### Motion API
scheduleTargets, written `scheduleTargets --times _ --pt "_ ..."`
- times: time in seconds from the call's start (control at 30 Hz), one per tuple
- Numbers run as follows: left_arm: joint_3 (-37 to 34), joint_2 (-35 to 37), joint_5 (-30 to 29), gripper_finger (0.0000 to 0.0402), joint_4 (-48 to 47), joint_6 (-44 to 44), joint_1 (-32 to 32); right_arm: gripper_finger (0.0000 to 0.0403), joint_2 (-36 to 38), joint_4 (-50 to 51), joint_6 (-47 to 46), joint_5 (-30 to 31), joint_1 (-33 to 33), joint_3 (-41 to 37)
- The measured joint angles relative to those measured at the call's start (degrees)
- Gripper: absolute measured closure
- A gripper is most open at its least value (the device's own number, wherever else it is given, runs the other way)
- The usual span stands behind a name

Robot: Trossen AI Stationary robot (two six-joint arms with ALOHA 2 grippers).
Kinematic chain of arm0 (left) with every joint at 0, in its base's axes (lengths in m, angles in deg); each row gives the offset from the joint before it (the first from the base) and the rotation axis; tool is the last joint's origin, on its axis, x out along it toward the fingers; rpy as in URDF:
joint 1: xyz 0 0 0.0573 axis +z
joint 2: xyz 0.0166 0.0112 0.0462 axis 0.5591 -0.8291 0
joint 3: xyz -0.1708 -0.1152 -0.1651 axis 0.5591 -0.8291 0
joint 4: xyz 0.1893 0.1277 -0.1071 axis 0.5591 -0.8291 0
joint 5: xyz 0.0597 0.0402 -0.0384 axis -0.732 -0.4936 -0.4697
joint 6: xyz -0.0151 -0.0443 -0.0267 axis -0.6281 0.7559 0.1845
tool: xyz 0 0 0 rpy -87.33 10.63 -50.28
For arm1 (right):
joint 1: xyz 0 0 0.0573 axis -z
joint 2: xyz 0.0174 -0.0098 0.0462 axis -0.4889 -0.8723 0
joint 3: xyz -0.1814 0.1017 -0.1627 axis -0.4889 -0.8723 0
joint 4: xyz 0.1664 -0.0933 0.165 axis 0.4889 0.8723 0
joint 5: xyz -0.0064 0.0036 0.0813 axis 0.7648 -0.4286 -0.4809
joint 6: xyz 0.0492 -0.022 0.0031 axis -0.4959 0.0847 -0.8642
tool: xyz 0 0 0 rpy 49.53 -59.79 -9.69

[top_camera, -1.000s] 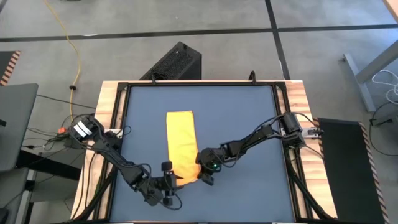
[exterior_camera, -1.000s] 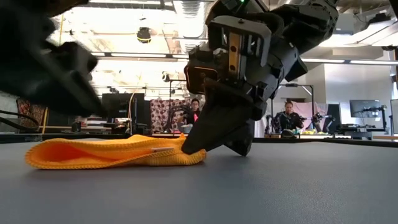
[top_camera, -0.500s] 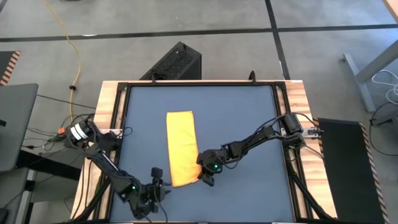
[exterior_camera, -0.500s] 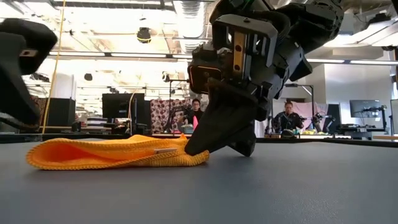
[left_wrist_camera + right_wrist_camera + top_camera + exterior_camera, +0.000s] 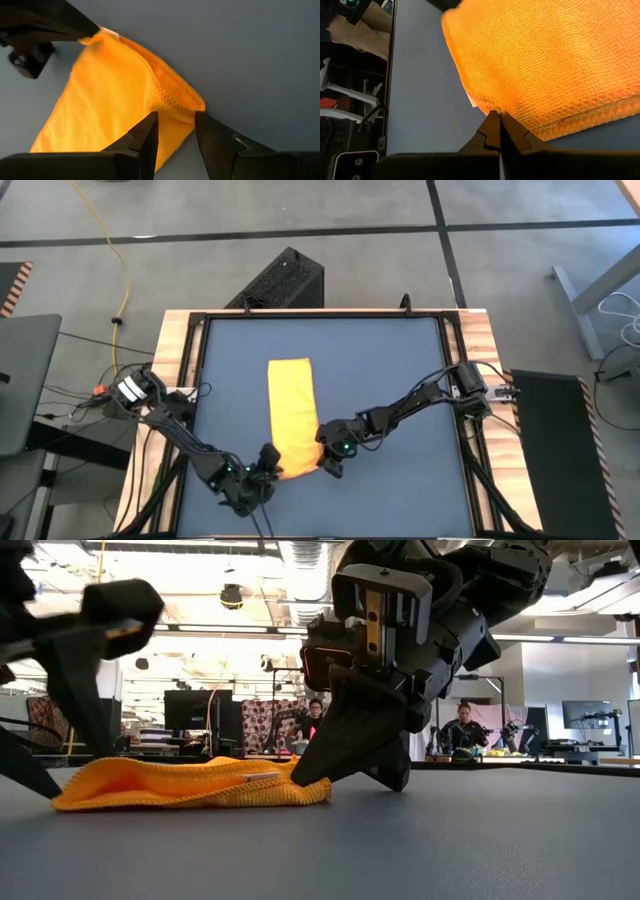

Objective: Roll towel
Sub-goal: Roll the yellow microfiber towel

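The left gripper sits low at the near left corner of the towel, its arm reaching in from the left edge of the table. In the left wrist view its two dark fingers stand parted, one on each side of the towel's folded corner, with the orange edge lying in the gap between them; whether they are pinching the cloth or only straddling it cannot be told. In the low view this gripper shows as a blurred dark shape at the left end of the cloth.

The towel lies as a narrow yellow-orange strip running from far to near, roughly in the middle of the dark tabletop and somewhat left of centre. It is folded over on itself, so doubled layers and a stitched hem show along its near end.

The right gripper is at the near right corner of the towel, its arm stretching in from the right side of the table. Its fingers are pressed fully together, with their tips set against the towel's hem, tilted down onto the tabletop in the low view.
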Motion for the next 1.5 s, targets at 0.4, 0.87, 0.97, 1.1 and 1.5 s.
scheduleTargets --times 0.4,0.87,0.97,1.1,1.5 --pt "0.0 0.0 6.7 0.0292 -0.7 -8.2 1.9 0.0388 0.0 0.1 0.1 0.0 0.0 0.0" --pt "-0.6 -1.6 15.9 0.04 11.0 19.1 3.5 0.0387 0.0 1.3 -3.8 0.0 -0.1 0.0" --pt "-3.2 -1.7 19.1 0.0401 18.6 28.1 3.3 0.0387 0.0 1.8 -6.3 -1.0 0.0 0.1" --pt "-6.5 -1.7 19.4 0.0401 25.3 37.8 2.4 0.0387 0.1 4.8 -10.5 -5.5 0.0 0.1" --pt "-10.1 -1.7 19.4 0.0401 35.7 49.7 3.3 0.0378 0.1 10.3 -18.7 -15.9 0.0 0.1"
